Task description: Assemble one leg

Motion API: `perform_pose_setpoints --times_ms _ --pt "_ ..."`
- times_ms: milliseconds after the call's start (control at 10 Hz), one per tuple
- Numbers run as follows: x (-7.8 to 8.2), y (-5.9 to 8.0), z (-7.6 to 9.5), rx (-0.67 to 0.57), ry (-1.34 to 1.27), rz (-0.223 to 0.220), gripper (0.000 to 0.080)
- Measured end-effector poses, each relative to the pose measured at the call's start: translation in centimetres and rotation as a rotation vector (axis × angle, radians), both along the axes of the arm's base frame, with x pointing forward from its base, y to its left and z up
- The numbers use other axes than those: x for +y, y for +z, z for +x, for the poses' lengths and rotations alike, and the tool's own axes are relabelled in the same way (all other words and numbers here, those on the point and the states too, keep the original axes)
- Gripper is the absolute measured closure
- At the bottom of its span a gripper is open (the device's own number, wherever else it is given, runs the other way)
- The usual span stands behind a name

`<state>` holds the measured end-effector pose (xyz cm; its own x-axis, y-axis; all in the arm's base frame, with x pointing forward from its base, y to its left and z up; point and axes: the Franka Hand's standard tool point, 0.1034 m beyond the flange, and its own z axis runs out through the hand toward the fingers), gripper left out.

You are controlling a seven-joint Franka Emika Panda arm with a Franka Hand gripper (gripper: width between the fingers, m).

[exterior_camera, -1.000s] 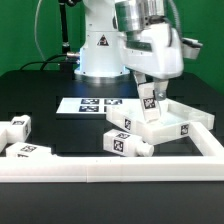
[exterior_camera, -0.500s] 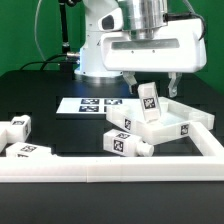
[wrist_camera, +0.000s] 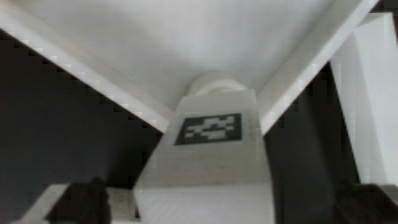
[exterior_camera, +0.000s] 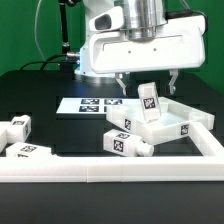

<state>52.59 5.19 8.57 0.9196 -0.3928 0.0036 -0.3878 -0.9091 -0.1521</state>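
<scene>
On the black bench (exterior_camera: 40,112), the single square panel (exterior_camera: 190,126) lies at centre right of the frame. My hand (exterior_camera: 148,86) hangs over it with its fingers apart, gripping nothing. The leg (exterior_camera: 149,104) stands tilted on the panel, so I judge it inserted but not yet twisted home. I count three spare legs (exterior_camera: 124,121), one lying at centre and two at lower left.

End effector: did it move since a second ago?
Yes. In the exterior view the end effector has turned. It is open now, with a finger either side of the top of the leg, which stands where it was.
</scene>
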Motion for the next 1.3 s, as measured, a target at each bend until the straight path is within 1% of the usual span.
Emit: perform_pose_setpoints --times_ms 200,500,1100,1300 --pt "0.0 0.0 0.0 0.000 0.000 0.000 0.0514" --pt "0.0 0.0 0.0 0.000 0.000 0.000 0.0514" --pt "1.0 -0.2 0.5 0.037 -0.259 0.017 0.0512" --pt "1.1 -0.2 0.7 0.032 -0.278 0.013 0.0512"
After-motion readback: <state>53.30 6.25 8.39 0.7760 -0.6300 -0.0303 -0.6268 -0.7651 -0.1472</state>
